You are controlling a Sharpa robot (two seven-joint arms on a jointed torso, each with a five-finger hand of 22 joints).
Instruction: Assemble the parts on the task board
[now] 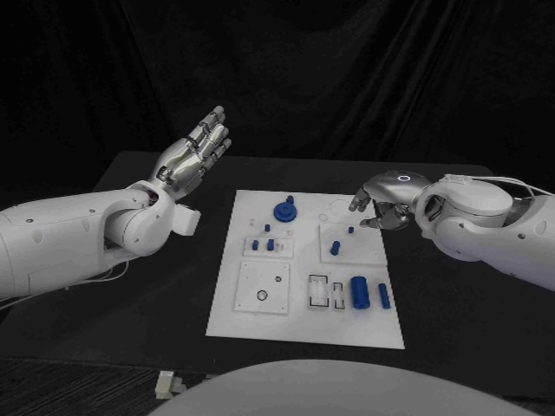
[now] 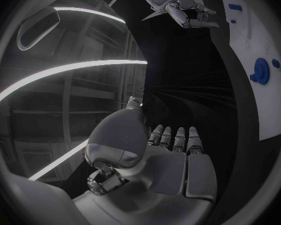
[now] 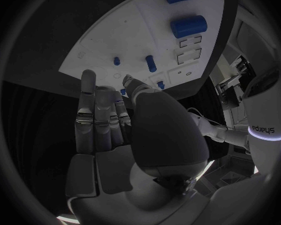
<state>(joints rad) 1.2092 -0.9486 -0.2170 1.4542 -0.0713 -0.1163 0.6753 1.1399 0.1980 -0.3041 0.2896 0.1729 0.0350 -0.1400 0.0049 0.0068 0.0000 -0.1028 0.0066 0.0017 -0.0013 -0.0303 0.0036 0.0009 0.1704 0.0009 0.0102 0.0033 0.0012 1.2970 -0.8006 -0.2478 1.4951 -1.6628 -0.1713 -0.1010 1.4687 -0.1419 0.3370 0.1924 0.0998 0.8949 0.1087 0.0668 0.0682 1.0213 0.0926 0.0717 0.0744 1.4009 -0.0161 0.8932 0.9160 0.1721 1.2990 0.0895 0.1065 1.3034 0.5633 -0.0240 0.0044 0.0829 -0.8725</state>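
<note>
right hand (image 1: 380,206) over task board (image 1: 305,325), empty

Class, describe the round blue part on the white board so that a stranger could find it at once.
Start at the white task board in the middle of the black table. Go to the board's far edge, midway between the left hand and right hand. The round blue part there is wide and disc-like, unlike the slim pegs and cylinders nearer the robot.

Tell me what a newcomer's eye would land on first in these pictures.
The white task board in the middle of the black table, dotted with small blue parts, the largest a thick blue cylinder towards its near right corner. Next, the left hand, raised off to the board's left with fingers straight and holding nothing, and the right hand, curled over the board's far right corner.
</note>
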